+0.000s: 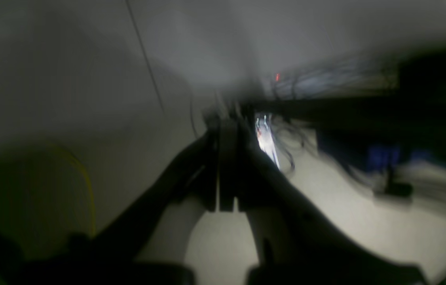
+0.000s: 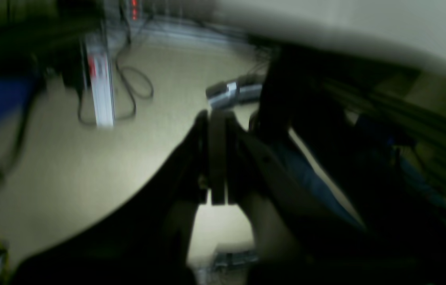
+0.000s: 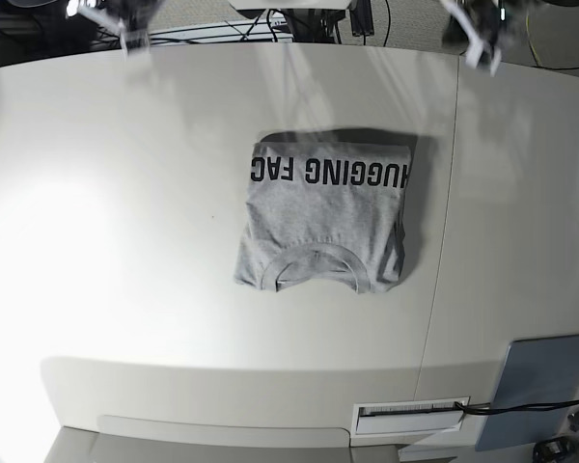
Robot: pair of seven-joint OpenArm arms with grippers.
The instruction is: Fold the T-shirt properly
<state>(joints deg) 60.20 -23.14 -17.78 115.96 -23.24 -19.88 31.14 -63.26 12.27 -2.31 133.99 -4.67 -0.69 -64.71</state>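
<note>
The light grey T-shirt (image 3: 323, 212) lies folded into a compact rectangle at the middle of the white table (image 3: 125, 241). Its ribbed neck faces the near edge and black lettering runs along its far edge. My left gripper (image 3: 482, 43) is raised at the far right, well away from the shirt. In the left wrist view it (image 1: 226, 118) has its jaws pressed together with nothing between them. My right gripper (image 3: 125, 29) is raised at the far left. In the right wrist view it (image 2: 217, 116) is also shut and empty. Both wrist views are blurred and show no shirt.
A flat blue-grey panel (image 3: 542, 388) lies at the near right corner, next to a white slotted plate (image 3: 410, 417). A seam (image 3: 446, 222) runs down the table right of the shirt. Cables and equipment (image 2: 128, 87) lie on the floor beyond the far edge.
</note>
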